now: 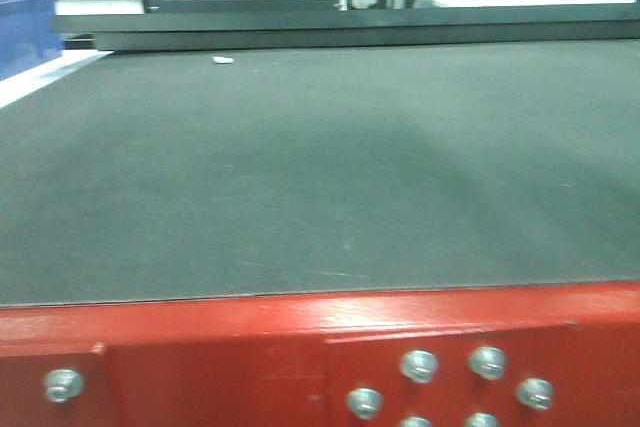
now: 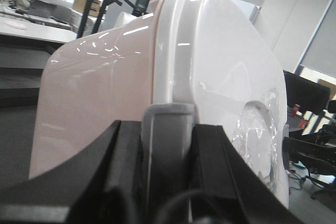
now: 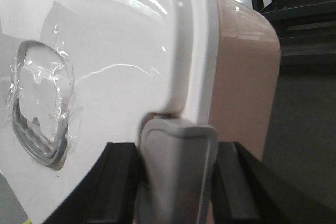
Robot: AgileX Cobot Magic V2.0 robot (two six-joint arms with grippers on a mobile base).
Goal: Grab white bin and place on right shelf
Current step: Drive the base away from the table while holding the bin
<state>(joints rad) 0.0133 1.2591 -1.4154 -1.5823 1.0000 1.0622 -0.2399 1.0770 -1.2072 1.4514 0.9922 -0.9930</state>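
Faces, in the front view, a worktop with a blue crate (image 1: pixel 25 32) at ten o'clock, a small white scrap (image 1: pixel 222 60) lying at eleven on the dark mat (image 1: pixel 320 167), and a red frame (image 1: pixel 250 347) along six o'clock, studded with silver bolts (image 1: pixel 419 365) clustered toward five. Grips the white bin (image 2: pixel 94 93) at its rim with the left hand (image 2: pixel 168 127): black fingers (image 2: pixel 123 150) closed against either side of a grey clasp (image 2: pixel 169 116) at six o'clock of the left wrist view. Shows there the faintly pink tub wall from nine o'clock to centre, the whiter lid (image 2: pixel 226 61) from centre to three, and a round recess (image 2: pixel 260 140) under crinkled clear film at four. Grips the same bin from the other end with the right hand (image 3: pixel 177 148), clamped on a second clasp (image 3: pixel 178 156) at six o'clock of the right wrist view, black fingers (image 3: pixel 118 166) touching both its flanks. Shows there the lid from nine o'clock to centre, an oval recess (image 3: pixel 39 103) under film at eight, the pink wall from two to four, and dark steps (image 3: pixel 307 30) beyond at two. Holds the bin between both hands, one at each clasp.
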